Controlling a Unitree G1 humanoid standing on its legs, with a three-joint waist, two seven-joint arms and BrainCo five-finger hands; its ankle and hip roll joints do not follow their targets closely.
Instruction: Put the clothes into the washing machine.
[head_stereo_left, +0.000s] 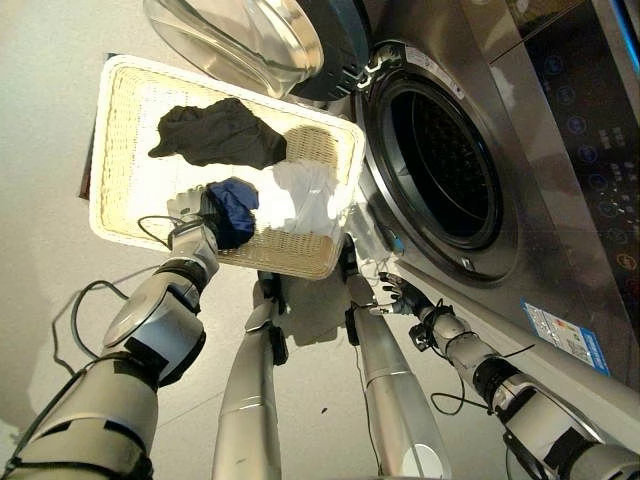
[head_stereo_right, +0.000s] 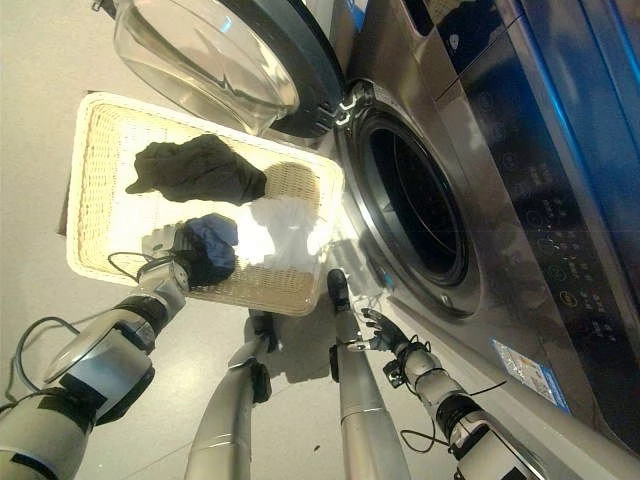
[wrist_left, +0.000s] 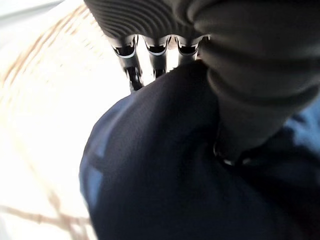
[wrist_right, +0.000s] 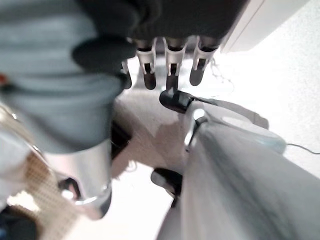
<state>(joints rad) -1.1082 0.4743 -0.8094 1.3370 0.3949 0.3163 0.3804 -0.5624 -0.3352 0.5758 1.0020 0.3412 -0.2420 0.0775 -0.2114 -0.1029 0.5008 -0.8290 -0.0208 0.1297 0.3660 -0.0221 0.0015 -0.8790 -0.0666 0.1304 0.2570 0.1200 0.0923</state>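
Left hand (head_stereo_left: 200, 215) in the wicker basket (head_stereo_left: 120, 110), fingers (wrist_left: 131, 75) curled into the crumpled dark blue garment (head_stereo_left: 235, 208) bunched against them. Beyond those fingertips, black garment (head_stereo_left: 220, 133) and white one (head_stereo_left: 300, 195), loose. Right hand (head_stereo_left: 403, 295) low before the washing machine (head_stereo_left: 520, 170), fingers (wrist_right: 171, 75) relaxed, empty.

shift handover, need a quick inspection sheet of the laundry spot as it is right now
surface: pale floor, a wicker basket raised off it beside the washing machine.
job's things: three clothes in the basket: black garment, blue garment, white garment. Machine door is swung open, drum looks dark with no clothes seen inside.
clutter: nothing seen.
hands: left hand is in the basket, fingers closed on the blue garment. Right hand hangs low by the machine's front, fingers relaxed, holding nothing.
cables: nothing seen apart from the robot's own.
surroundings: machine's control panel is on its dark front.
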